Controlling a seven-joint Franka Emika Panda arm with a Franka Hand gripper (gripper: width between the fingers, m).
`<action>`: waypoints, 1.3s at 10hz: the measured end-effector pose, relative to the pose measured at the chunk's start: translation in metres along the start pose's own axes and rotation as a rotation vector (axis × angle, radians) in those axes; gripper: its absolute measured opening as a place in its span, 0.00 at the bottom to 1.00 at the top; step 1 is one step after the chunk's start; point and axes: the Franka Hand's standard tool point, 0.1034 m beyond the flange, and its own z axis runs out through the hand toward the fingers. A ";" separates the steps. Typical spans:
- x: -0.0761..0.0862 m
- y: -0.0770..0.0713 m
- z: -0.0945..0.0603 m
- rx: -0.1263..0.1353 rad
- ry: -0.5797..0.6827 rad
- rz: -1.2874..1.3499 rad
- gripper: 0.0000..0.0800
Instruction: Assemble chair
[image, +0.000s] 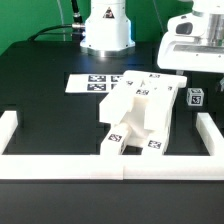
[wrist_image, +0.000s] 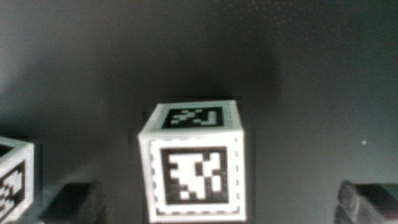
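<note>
Chair parts (image: 140, 108): chunky white pcs w/ black-and-white tags, bunched mid-table in the exterior view, just in front of the marker board (image: 100, 82). The biggest is a boxy pc w/ lower pcs lying against it; can't tell which are joined vs. only touching. A small tagged block (image: 113, 143) sits at the near end of the bunch, close to the front wall. One peg (image: 196, 97) stands upright, apart from the bunch, toward the exterior view's right, w/ a tag on the side facing the camera.

Wrist view: an upright tagged peg on the dark table, one tag on top, one on its side. A second tagged pc (wrist_image: 13, 178) is cut off by the frame edge; it's near the peg, not touching.

Gripper (wrist_image: 222, 198): jaws spread wide. The dark fingertips (wrist_image: 80, 200) show at either side of the wrist view, w/ the peg between them in the picture but touching neither. Nothing held. In the exterior view the gripper hangs over the lone peg at the exterior view's right, clear of it.

Around: black table (image: 40, 110), low white border wall (image: 60, 165) along the front and both sides, white robot base (image: 105, 35) at the back behind the marker board.
</note>
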 end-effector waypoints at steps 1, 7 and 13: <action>-0.001 0.001 0.002 -0.003 -0.003 0.000 0.81; -0.004 0.004 0.022 -0.026 -0.023 -0.003 0.81; -0.005 0.004 0.022 -0.027 -0.025 -0.004 0.34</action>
